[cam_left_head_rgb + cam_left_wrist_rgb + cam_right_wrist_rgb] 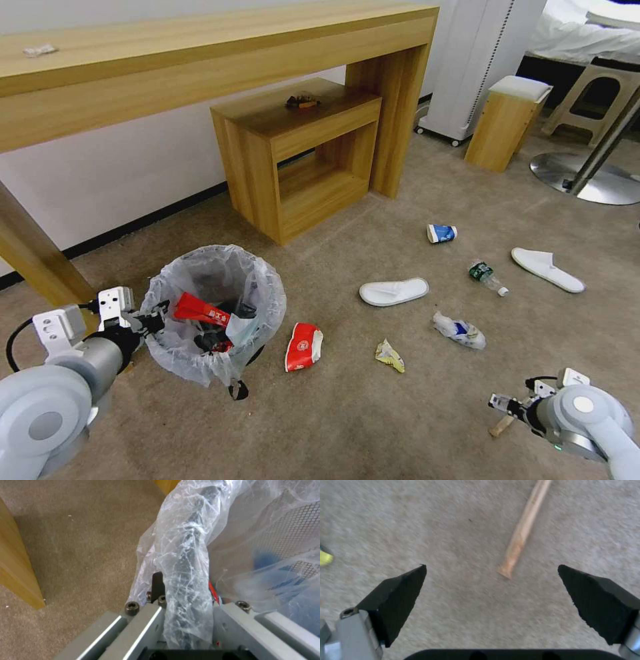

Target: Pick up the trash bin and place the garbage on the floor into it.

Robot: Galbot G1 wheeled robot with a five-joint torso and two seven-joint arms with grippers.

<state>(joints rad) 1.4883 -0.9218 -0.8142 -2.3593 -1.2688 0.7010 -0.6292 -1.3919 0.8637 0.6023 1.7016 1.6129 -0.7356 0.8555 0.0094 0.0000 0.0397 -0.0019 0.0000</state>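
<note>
A: Where is the trash bin?

B: Lower left of the head view. The trash bin (213, 307) sits on the floor (373, 413), lined with a crinkly clear bag, red wrappers inside. The left end effector (155, 321) is clamped on its rim; in the left wrist view the bagged rim (186, 580) runs between the two fingers.

A: And the right end effector?

B: Lower right of the head view. The right end effector (501, 404) hangs low over the carpet, fingers spread wide and holding nothing. A wooden stick (523, 527) lies on the floor just ahead of its black pads (400, 597).

A: What litter lies out?

B: A red wrapper (303, 347) just right of the bin, a yellow crumpled paper (390, 355), a crushed white-and-blue wrapper (460, 331), a clear bottle (488, 277), a blue cup (441, 233) and two white slippers (394, 291), all mid-frame.
</note>
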